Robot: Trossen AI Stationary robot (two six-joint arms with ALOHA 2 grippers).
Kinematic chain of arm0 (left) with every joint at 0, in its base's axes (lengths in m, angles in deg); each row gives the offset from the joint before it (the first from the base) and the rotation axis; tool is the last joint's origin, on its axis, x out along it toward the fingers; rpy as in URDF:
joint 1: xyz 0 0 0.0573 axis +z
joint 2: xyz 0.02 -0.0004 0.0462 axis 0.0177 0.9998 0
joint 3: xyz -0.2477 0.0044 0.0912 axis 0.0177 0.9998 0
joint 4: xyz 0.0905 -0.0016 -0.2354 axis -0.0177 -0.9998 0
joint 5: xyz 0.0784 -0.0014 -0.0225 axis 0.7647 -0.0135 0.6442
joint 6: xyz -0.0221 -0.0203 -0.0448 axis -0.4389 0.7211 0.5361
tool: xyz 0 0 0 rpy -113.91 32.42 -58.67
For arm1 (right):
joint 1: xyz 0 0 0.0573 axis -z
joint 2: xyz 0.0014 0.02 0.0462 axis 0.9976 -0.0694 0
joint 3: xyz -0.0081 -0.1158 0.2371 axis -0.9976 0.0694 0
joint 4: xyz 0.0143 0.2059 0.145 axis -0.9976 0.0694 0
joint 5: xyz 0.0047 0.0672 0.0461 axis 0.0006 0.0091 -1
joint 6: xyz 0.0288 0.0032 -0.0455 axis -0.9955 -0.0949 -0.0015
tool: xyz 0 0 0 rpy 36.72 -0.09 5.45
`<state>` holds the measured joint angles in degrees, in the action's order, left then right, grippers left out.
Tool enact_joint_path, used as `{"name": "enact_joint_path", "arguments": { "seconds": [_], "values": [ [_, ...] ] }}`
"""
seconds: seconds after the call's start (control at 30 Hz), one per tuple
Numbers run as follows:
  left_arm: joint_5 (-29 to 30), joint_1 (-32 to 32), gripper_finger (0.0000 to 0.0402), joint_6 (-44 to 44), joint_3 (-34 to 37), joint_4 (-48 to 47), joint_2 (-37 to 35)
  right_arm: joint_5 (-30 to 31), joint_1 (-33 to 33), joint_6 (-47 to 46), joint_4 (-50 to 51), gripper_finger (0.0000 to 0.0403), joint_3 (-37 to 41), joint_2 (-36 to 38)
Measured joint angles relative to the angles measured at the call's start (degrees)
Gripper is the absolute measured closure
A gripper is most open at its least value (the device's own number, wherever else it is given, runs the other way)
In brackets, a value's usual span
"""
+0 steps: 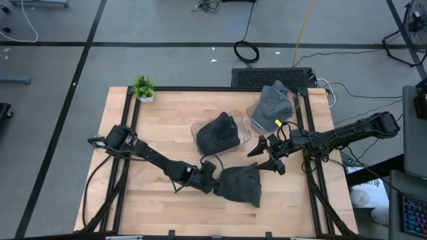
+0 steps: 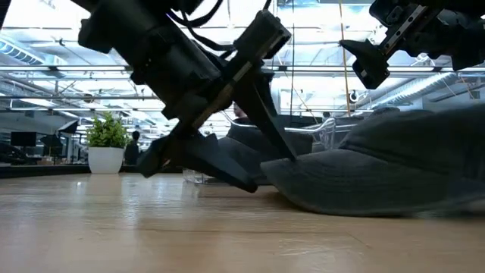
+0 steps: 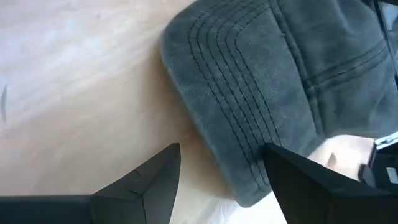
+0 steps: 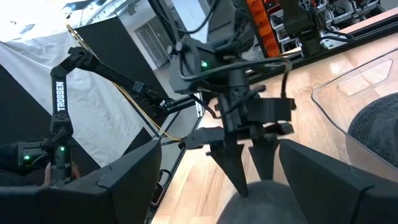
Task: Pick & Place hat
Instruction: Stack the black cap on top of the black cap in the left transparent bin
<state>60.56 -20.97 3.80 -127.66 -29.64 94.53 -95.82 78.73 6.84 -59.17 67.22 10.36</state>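
A dark grey hat (image 1: 241,185) lies flat on the wooden table near its front edge, its stitched brim (image 3: 230,81) toward the left arm. My left gripper (image 1: 215,181) slants down at the brim's edge, open. One finger (image 3: 143,186) stands over bare wood beside the brim, and the other (image 3: 311,186) stands over the brim's corner. My right gripper (image 1: 262,157) hangs open above the table close to the hat's right side, holding nothing. My left gripper's one finger (image 3: 292,174) lies over the corner of the hat's brim (image 3: 249,180), coming in slanted from the table's left. Whether it touches the cloth I cannot tell. The hat lies flat on the table.
Two clear trays stand at the back. One (image 1: 198,130) holds a dark hat (image 1: 220,133), and the other (image 1: 255,119) holds a lighter grey hat (image 1: 275,105). A small potted plant (image 1: 143,88) sits at the far left corner. Bare wood lies left of the hat.
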Motion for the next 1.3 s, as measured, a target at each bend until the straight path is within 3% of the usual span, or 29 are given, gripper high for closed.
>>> {"name": "enact_joint_path", "arguments": {
  "seconds": [0.2, 0.53, 0.8, 1.0, 1.3],
  "values": [
    [-0.2, 0.8, 0.019, -4.3, 0.1, 10.7, 2.2, 0.0, -0.3, 0.0, 0.0, 0.0085, 0.0, 0.0],
    [-0.8, 1.1, 0.0382, -13.5, 0.0, 28.1, 2.4, 0.0, -0.3, 0.1, -0.6, 0.0085, 0.0, 0.0],
    [-0.3, 1.0, 0.0394, -19.4, 0.1, 31.9, 0.3, -0.1, -0.3, 0.1, -0.7, 0.0085, 0.0, 0.0],
    [2.3, -0.2, 0.0396, -26.0, 0.1, 25.9, -8.2, -0.3, -0.3, 0.0, -0.6, 0.0085, 0.0, 0.0],
    [22.7, -1.6, 0.0396, -34.1, 0.0, -0.8, -28.9, -0.3, -2.4, 0.5, -6.2, 0.0085, 0.0, 0.1]
  ]
}}
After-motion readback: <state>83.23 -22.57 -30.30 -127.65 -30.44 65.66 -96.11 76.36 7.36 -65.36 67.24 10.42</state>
